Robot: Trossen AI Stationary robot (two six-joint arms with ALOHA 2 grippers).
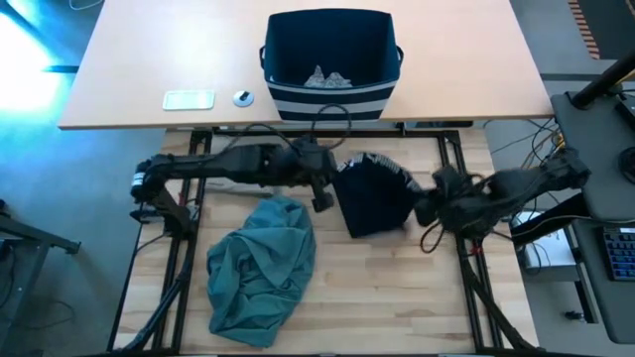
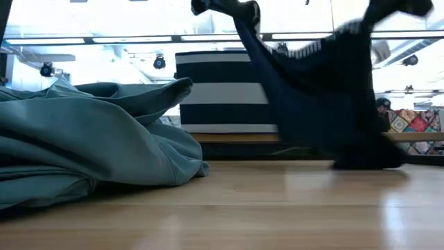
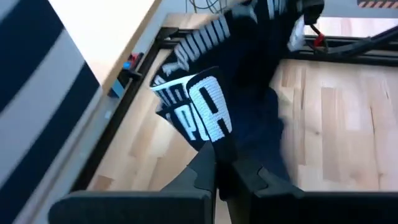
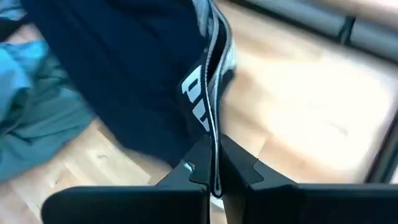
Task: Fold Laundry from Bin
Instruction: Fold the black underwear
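Both hands pinch navy garment (image 1: 372, 198), partly blurred.

Two dark jointed arms (image 1: 228, 164) — black cables looped alongside.

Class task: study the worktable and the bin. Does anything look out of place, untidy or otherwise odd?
The teal-green garment lies crumpled in a heap on the worktable, unfolded. The navy garment hangs stretched between the left gripper and right gripper. Small grey pieces remain in the bin.
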